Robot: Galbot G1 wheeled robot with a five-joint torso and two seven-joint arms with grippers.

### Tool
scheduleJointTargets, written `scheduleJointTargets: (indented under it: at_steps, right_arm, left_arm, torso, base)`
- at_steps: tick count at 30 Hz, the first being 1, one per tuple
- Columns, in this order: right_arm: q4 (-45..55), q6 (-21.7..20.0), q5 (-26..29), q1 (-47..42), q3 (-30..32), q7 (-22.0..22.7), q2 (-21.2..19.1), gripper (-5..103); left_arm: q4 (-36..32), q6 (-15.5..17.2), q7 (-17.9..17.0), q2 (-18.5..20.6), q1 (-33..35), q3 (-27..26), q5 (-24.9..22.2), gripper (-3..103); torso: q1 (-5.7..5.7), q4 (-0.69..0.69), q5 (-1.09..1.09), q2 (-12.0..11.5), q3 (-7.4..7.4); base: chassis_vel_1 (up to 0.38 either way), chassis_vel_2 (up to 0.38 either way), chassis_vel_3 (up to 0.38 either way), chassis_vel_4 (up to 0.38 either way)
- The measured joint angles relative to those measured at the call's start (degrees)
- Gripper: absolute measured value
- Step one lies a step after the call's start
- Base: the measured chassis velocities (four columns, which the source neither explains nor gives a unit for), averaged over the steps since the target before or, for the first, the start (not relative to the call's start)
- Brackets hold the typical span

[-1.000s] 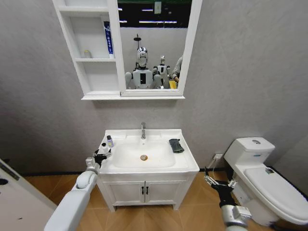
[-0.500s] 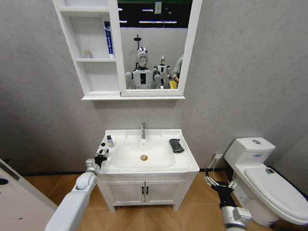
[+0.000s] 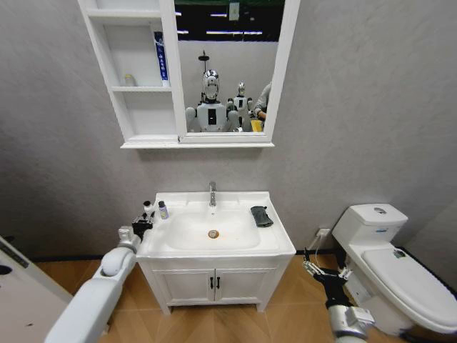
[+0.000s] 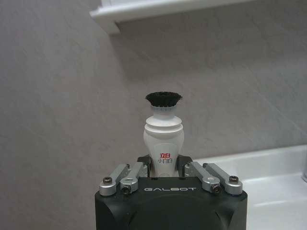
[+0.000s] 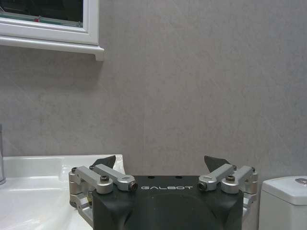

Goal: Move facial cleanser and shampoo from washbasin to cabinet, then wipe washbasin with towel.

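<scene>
The left pincer point(image 3: 142, 227) grips a white bottle point(image 4: 163, 143) with a black bristle brush on top, now lifted beyond the washbasin point(image 3: 214, 246) left rim, further out than before. A small bottle point(image 3: 163, 210) stands nearby; the towel point(image 3: 261, 216) lies right. Right pincer point(image 3: 323, 274) hangs wide open, low beside the toilet point(image 3: 389, 271).

washbasin point(image 3: 214, 246): glossy white ceramic, smooth
faucet point(image 3: 212, 193): polished chrome metal
towel point(image 3: 261, 216): dark matt cloth
bottle point(image 4: 163, 143): smooth white plastic, black bristle brush on top
left gripper point(image 4: 169, 173): matt black housing, bare metal links
wall point(image 3: 357, 128): grey, matt, faintly mottled
floor point(image 3: 285, 314): wood-look planks
</scene>
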Motion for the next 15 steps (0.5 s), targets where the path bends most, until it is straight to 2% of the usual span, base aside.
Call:
scheduleJointTargets:
  at_steps: [2,3,4,5,6,7,9,10,12,13,15]
  right_arm:
    - [0.61,-0.24,0.21,0.1,-0.24,0.0,0.02,100]
    - [0.61,-0.24,0.21,0.1,-0.24,0.0,0.02,100]
    - [0.86,-0.35,0.2,0.12,-0.26,0.0,0.04,100]
    - [1.01,-0.5,0.17,0.11,-0.3,0.0,0.06,100]
    - [1.25,-0.71,0.1,0.09,-0.46,0.08,0.05,100]
    - [1.25,-0.71,0.1,0.09,-0.46,0.08,0.05,100]
    - [1.96,-1.15,0.17,0.01,-0.59,0.38,0.02,100]
    - [1.96,-1.15,0.17,0.01,-0.59,0.38,0.02,100]
    - [2.52,-1.43,0.32,0.0,-0.61,0.57,-0.17,100]
    - [2.52,-1.43,0.32,0.0,-0.61,0.57,-0.17,100]
    - [2.95,-1.56,0.39,0.01,-0.47,0.6,-0.52,100]
  left_arm:
    - [-5.91,3.16,-2.39,6.32,0.48,-2.6,-5.17,28]
    - [-5.91,3.16,-2.39,6.32,0.48,-2.6,-5.17,28]
    - [-7.91,4.58,-3.49,8.88,0.39,-3.39,-7.59,28]
    - [-9.53,5.75,-4.57,11.06,-0.02,-3.8,-10.03,28]
    - [-11.98,7.91,-6.72,14.37,-1.5,-4.22,-14.54,28]
    - [-11.98,7.91,-6.72,14.37,-1.5,-4.22,-14.54,28]
    - [-14.43,11.33,-9.71,18.81,-5.33,-4.24,-21.71,28]
    - [-14.43,11.33,-9.71,18.81,-5.33,-4.24,-21.71,28]
    - [-15.4,13.38,-11.7,21.99,-8.91,-3.74,-27.8,28]
    - [-15.4,13.38,-11.7,21.99,-8.91,-3.74,-27.8,28]
    - [-14.9,14.86,-12.4,25.89,-15.18,-1.59,-32.7,28]
  torso:
    - [0.0,0.01,0.03,0.0,0.0]
    - [0.0,0.01,0.03,0.0,0.0]
    - [0.0,0.01,0.03,0.01,0.0]
    - [-0.01,0.02,0.03,0.01,0.0]
    - [0.0,0.01,0.04,0.01,0.0]
    - [0.0,0.01,0.04,0.01,0.0]
    - [0.0,-0.01,0.02,0.01,0.0]
    - [0.0,-0.01,0.02,0.01,0.0]
    - [0.0,-0.01,0.03,0.01,0.0]
    - [0.0,-0.01,0.03,0.01,0.0]
    - [0.0,0.0,0.01,0.0,0.0]
  base:
    - [0.0,0.0,0.0,0.0]
    - [0.0,0.0,0.0,0.0]
    - [0.0,0.0,0.0,0.0]
    - [0.0,0.0,0.0,0.0]
    - [0.0,0.0,0.0,0.0]
    - [0.0,0.0,0.0,0.0]
    - [0.0,0.0,0.0,0.0]
    - [0.0,0.0,0.0,0.0]
    - [0.0,0.0,0.0,0.0]
    - [0.0,0.0,0.0,0.0]
    - [0.0,0.0,0.0,0.0]
